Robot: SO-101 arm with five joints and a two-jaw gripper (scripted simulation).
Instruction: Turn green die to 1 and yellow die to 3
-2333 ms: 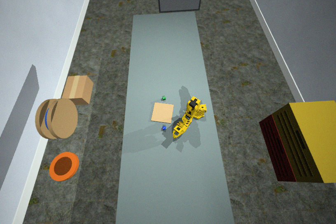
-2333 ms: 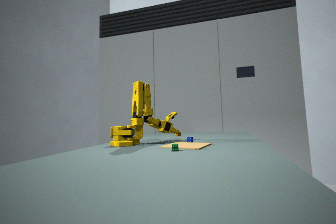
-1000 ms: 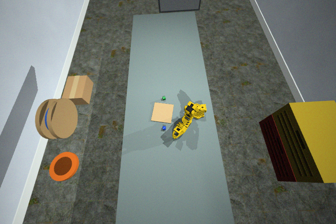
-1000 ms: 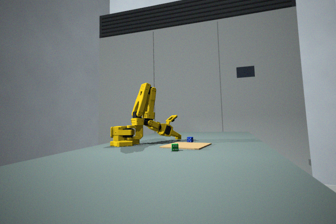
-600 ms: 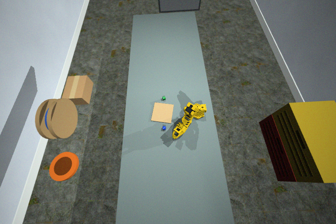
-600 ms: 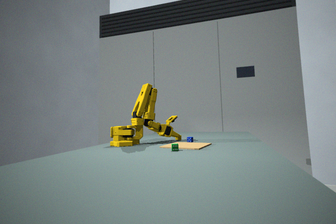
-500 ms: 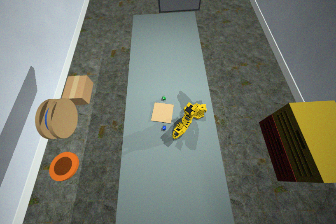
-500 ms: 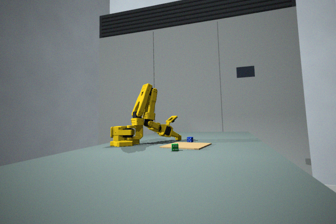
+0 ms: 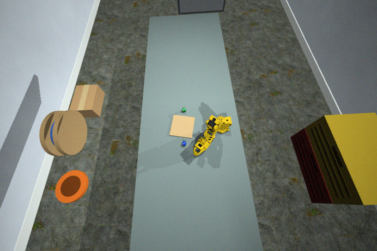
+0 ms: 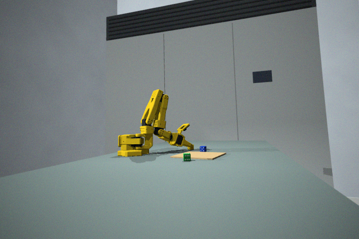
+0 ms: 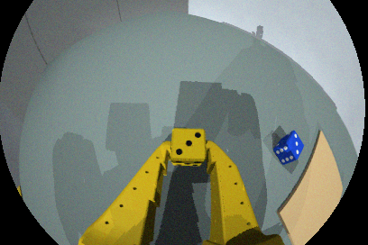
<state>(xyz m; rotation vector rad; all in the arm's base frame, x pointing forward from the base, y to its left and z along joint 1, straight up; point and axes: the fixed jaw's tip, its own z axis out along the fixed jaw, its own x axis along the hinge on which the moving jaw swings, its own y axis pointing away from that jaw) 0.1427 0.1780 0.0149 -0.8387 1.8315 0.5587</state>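
A: Claw state? Where's yellow?
B: Gripper (image 9: 195,153) (image 10: 191,147) (image 11: 188,148) closed on yellow die (image 11: 188,144), off the mat (image 9: 182,126) (image 10: 199,155) (image 11: 316,190). Only wrist makes that die out; three round black pips on the face toward camera. Can't tell if it touches the table (image 9: 182,65) (image 10: 174,195) (image 11: 99,73).
A: Green?
B: Green die (image 9: 184,109) (image 10: 187,157) in top and exterior, outside wrist. Top has it just beyond the mat's far edge. Exterior reads six white pips on its side.
A: Blue?
B: Blue die (image 9: 184,143) (image 10: 203,148) (image 11: 289,148) in all three. Off the mat's near edge in top.
A: Counts, materials?
B: Three cubes, one mat, one arm (image 10: 150,109). Mat thin, square, plain tan. Table matte grey-green. Top alone adds, at left, one taped cardboard box (image 9: 88,99) and one orange ring (image 9: 57,188) with brown centre.
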